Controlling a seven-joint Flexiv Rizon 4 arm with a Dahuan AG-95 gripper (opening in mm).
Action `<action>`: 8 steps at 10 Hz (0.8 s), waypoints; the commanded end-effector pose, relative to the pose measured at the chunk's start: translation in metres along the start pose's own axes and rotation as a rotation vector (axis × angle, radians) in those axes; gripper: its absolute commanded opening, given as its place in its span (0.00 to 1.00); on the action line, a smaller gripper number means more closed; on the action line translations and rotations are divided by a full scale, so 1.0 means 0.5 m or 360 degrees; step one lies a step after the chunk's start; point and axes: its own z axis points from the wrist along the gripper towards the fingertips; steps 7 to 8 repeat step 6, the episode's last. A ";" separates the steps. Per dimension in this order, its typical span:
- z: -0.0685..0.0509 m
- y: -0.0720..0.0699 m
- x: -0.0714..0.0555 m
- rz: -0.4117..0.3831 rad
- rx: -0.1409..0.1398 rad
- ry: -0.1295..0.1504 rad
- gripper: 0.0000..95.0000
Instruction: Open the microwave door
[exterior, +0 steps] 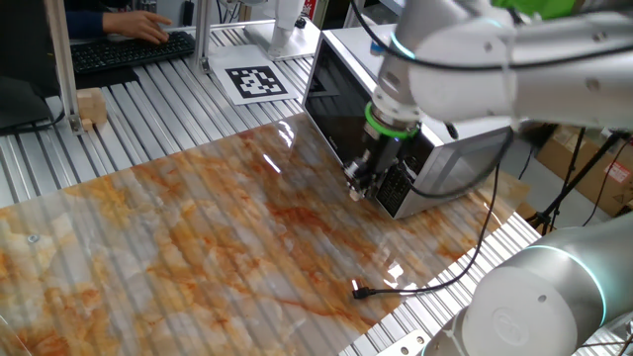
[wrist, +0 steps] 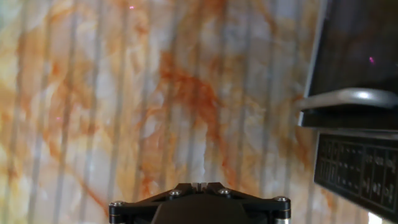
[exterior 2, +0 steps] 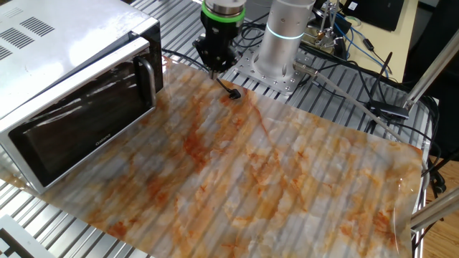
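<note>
The microwave (exterior 2: pixel 64 43) is a silver-grey box at the left of the marbled table mat. Its glossy black door (exterior 2: pixel 79 122) is closed, with a vertical silver bar handle (exterior 2: pixel 147 75) at its edge. In the hand view the handle (wrist: pixel 348 99) shows at the right, between the door (wrist: pixel 360 43) and the dark button panel (wrist: pixel 357 171). My gripper (exterior: pixel 356 188) is shut and empty, pointing down just in front of the handle and button panel, not touching them. It also shows in the other fixed view (exterior 2: pixel 214 70) and the hand view (wrist: pixel 199 185).
The black power cord's plug (exterior: pixel 361 290) lies loose on the mat (exterior: pixel 198 247) near the arm base (exterior 2: pixel 283 43). A printed marker sheet (exterior: pixel 255 81), wooden blocks (exterior: pixel 89 107) and a keyboard (exterior: pixel 129 44) with a person's hand lie beyond the mat. Cables trail at the back right (exterior 2: pixel 358 57).
</note>
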 end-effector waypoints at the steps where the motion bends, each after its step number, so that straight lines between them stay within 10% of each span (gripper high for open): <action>1: 0.015 -0.002 0.010 -0.0094 -0.0021 -0.0043 0.00; 8: 0.018 -0.006 0.012 -0.0088 -0.0011 -0.0040 0.00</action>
